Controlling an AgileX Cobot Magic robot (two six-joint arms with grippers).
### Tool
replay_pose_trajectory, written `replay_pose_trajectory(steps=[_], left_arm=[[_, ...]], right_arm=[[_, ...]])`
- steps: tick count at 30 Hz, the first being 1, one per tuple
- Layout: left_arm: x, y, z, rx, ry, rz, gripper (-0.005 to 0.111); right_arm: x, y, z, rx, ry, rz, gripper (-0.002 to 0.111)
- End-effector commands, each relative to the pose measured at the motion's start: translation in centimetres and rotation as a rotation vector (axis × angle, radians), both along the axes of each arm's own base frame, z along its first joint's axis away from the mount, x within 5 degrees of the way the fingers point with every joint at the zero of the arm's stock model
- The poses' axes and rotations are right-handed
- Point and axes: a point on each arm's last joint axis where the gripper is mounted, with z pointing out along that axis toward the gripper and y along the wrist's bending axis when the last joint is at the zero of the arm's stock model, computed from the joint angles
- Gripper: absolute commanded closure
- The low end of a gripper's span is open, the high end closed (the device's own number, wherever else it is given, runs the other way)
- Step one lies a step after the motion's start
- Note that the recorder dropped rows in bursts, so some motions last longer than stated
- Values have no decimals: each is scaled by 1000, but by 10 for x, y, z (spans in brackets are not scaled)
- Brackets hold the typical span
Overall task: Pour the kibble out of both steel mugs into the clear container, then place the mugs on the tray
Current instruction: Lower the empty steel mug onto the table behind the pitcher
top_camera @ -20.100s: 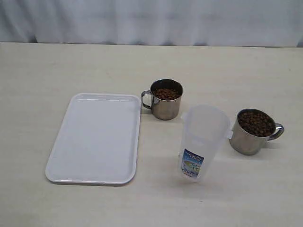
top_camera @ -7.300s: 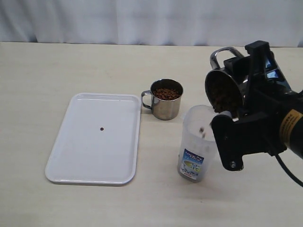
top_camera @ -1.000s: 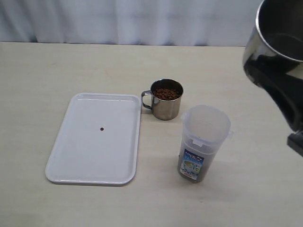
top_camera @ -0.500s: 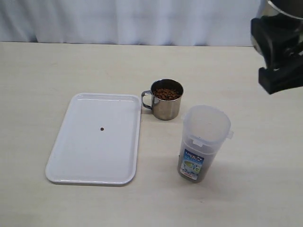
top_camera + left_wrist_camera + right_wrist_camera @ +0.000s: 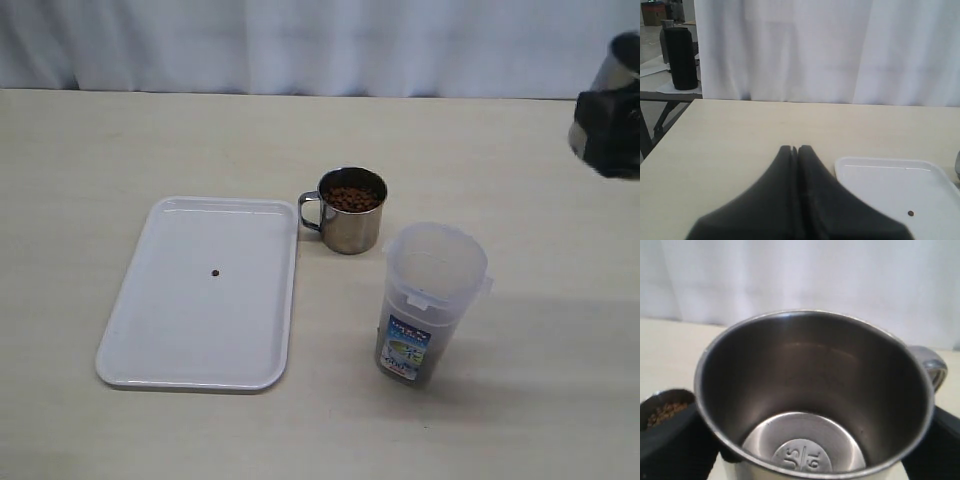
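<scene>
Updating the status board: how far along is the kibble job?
Done: one steel mug is empty, and kibble lies low in the clear container. In hand: the right tool holds it aloft. Left: the full mug beside the tray is unpoured; neither mug is on the tray. A stray pellet lies on it.

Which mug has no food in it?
The mug that the right gripper holds: its steel bottom shows. The mug beside the tray is full of kibble.
</scene>
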Motion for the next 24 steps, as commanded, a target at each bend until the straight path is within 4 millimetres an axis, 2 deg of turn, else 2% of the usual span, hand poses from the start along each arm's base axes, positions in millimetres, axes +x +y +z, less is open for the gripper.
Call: replay_pose_trajectory(steps=[1,4,5,7,8,10,14,16,18,24], left_arm=[[0,0,0,3,-5,2,107],[0,0,0,3,-5,2,107],[0,0,0,3,-5,2,107],[0,0,0,3,-5,2,107],[0,0,0,3,-5,2,107],[0,0,0,3,-5,2,107],[0,0,0,3,-5,2,107],[0,0,0,3,-5,2,107],[0,0,0,3,-5,2,107],[0,0,0,3,-5,2,107]], right_arm=[[31,5,-34,-70,182,127,104],[49,11,-50,-138,216,188,104],[58,18,-53,-113,185,258,104],[70,21,-57,25,70,288,104],[71,19,-61,38,39,284,104],[79,14,-80,-4,-40,286,104],[93,15,-119,-13,-17,327,104],[97,18,-142,-28,-4,368,104],[99,19,-154,-23,1,385,104],[100,24,-176,51,-18,412,104]])
